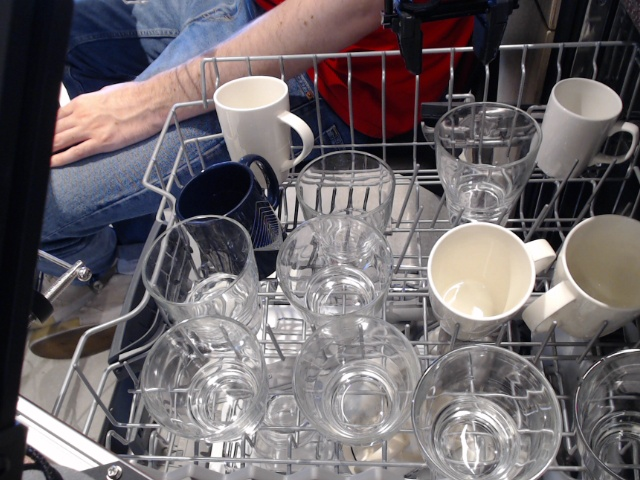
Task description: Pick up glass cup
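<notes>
The glass cup [487, 160] is a clear tumbler flaring from a narrow base to a wide rim. It stands upright in the back right part of the wire dish rack [180, 120]. My gripper [452, 38] hangs at the top edge of the view, above and slightly left of the cup's rim, not touching it. Its two dark fingers [410, 48] stand wide apart with nothing between them. The upper part of the gripper is cut off by the frame.
White mugs stand at the back left [258, 120], back right [585, 125] and right [482, 280], [600, 275]. A dark blue mug [228, 200] and several clear glasses [335, 265] fill the left and front. A person's arm [130, 105] rests behind the rack.
</notes>
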Controlling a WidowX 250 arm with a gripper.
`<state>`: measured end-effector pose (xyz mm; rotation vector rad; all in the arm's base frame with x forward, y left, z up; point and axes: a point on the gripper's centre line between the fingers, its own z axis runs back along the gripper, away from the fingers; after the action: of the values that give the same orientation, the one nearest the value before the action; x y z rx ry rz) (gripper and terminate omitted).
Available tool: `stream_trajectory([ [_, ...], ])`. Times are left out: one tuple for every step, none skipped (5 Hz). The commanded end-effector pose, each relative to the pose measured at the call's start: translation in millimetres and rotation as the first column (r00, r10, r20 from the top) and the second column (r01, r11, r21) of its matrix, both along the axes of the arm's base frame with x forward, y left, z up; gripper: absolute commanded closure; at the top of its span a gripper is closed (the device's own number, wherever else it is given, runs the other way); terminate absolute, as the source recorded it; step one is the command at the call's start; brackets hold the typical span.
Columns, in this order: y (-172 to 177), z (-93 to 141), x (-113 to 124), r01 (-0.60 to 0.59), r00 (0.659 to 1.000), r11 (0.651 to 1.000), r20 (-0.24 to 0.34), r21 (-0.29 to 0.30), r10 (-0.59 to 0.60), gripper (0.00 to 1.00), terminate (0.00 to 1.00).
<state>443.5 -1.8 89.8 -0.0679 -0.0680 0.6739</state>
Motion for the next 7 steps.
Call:
stream_trajectory([
  [0, 0, 0, 0.0, 1.0, 1.0, 0.0, 0.0, 0.0, 0.0, 0.0],
  [-2, -16, 8, -0.049, 0.998, 0.998, -0.024, 0.038, 0.05, 0.0, 0.0],
  [-6, -42, 12, -0.099, 0.995, 0.995, 0.008, 0.032, 0.098, 0.0, 0.0],
  [-4, -50, 25, -0.113, 0.993, 0.993, 0.02, 0.017, 0.113, 0.0, 0.0],
  [-2, -61, 34, -0.122, 0.992, 0.993, 0.027, 0.005, 0.122, 0.0, 0.0],
  [-3, -74, 43, -0.16, 0.987, 0.987, -0.004, 0.009, 0.16, 0.0, 0.0],
  [0, -82, 41, -0.16, 0.986, 0.987, -0.032, 0.025, 0.161, 0.0, 0.0],
])
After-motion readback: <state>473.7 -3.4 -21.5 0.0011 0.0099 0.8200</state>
